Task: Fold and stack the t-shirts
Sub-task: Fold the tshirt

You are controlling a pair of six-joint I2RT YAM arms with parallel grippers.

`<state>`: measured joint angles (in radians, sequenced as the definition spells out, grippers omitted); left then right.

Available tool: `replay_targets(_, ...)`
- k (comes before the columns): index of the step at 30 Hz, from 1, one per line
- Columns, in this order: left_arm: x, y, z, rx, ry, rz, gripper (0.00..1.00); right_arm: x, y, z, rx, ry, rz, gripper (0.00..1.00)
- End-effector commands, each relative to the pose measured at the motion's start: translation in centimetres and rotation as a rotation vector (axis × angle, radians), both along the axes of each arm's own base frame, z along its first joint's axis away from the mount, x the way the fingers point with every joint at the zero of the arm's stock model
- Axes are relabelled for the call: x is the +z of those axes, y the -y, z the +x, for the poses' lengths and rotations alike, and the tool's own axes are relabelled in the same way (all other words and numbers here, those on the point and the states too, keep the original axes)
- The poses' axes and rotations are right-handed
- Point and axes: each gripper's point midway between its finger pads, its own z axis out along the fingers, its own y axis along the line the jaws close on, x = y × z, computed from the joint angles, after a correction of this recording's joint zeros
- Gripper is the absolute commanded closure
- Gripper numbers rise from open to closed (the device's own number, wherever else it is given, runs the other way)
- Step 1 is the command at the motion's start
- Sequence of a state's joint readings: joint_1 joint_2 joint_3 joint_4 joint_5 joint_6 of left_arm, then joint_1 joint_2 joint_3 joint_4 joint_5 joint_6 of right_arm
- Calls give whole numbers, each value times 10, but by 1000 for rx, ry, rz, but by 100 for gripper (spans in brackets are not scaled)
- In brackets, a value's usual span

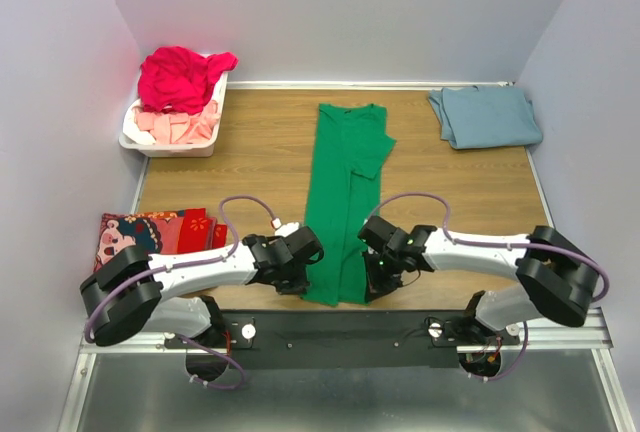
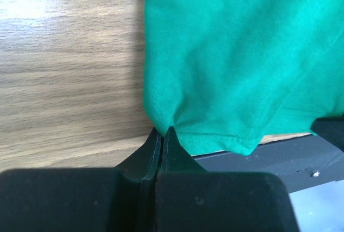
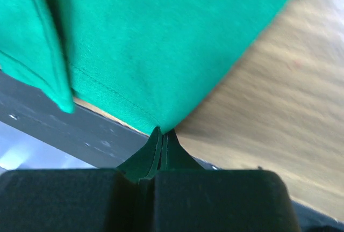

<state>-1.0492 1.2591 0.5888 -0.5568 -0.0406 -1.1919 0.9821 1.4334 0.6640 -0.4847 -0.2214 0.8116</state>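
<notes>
A bright green t-shirt [image 1: 345,192] lies as a long narrow strip down the middle of the table, one sleeve folded over on its right. My left gripper [image 1: 303,274] is shut on its near left hem corner [image 2: 161,119]. My right gripper [image 1: 375,277] is shut on its near right hem corner [image 3: 161,119]. Both corners are pinched at the table's near edge. A folded blue-grey t-shirt [image 1: 485,115] lies at the far right. A magenta-red t-shirt [image 1: 182,77] and a pale pink one [image 1: 175,127] sit in the basket.
A white plastic basket [image 1: 170,144] stands at the far left. A red patterned cloth [image 1: 150,232] lies at the near left edge. The black mounting rail [image 1: 340,327] runs along the near table edge under the shirt's hem.
</notes>
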Motion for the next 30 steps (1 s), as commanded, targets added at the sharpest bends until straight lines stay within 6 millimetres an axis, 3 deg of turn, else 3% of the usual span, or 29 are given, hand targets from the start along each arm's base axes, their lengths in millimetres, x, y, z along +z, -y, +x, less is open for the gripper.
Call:
replay_targets(1, -14, -26, -17, -5, -47, 77, 100, -4, 31, -16, -41, -10, -72, 99)
replay_targets(8, -9, -20, -16, -19, -43, 61, 100, -3, 39, -20, -53, -8, -72, 99)
replay_targets(17, 12, 5, -9, -50, 19, 14, 100, 10, 30, -9, -66, 36, -42, 99)
replay_targets(26, 52, 14, 30, 45, 184, 27, 100, 45, 17, 29, -89, 203, -43, 99)
replay_targets(30, 68, 21, 55, 91, 254, 60, 100, 54, 15, 59, -107, 326, -100, 99)
